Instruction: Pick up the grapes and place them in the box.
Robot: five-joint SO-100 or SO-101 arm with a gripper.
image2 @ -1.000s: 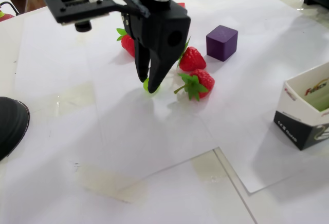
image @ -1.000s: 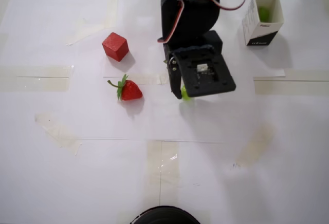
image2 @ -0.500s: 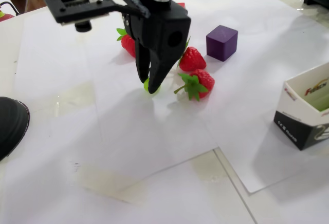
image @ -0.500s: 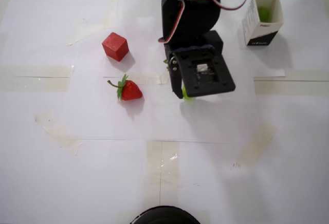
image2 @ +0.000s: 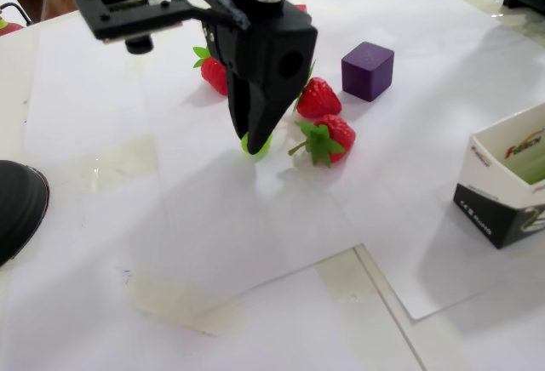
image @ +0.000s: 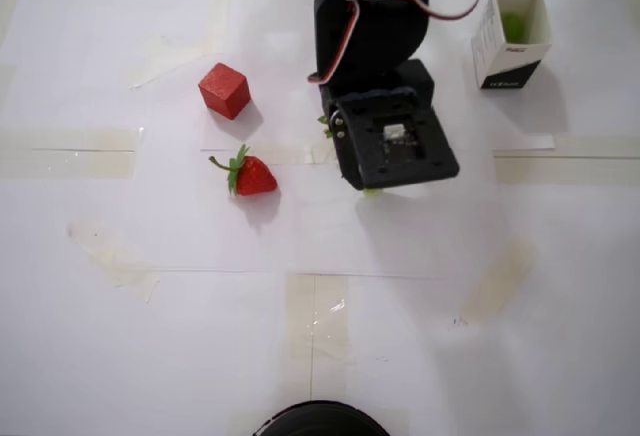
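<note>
Slippage is your main risk: your gripper (image2: 255,139) is pinching a glossy green grape (image2: 258,145) at the very tips of its closed fingers, low over the white paper just beside the strawberries (image2: 325,137), so the round fruit may be squirting out or rolling as you are lifting toward the box (image2: 502,185), standing well apart at the right in the fixed view. In the overhead view the arm is hiding nearly all of that grape, and something green is showing inside the box, too blurred to count
</note>
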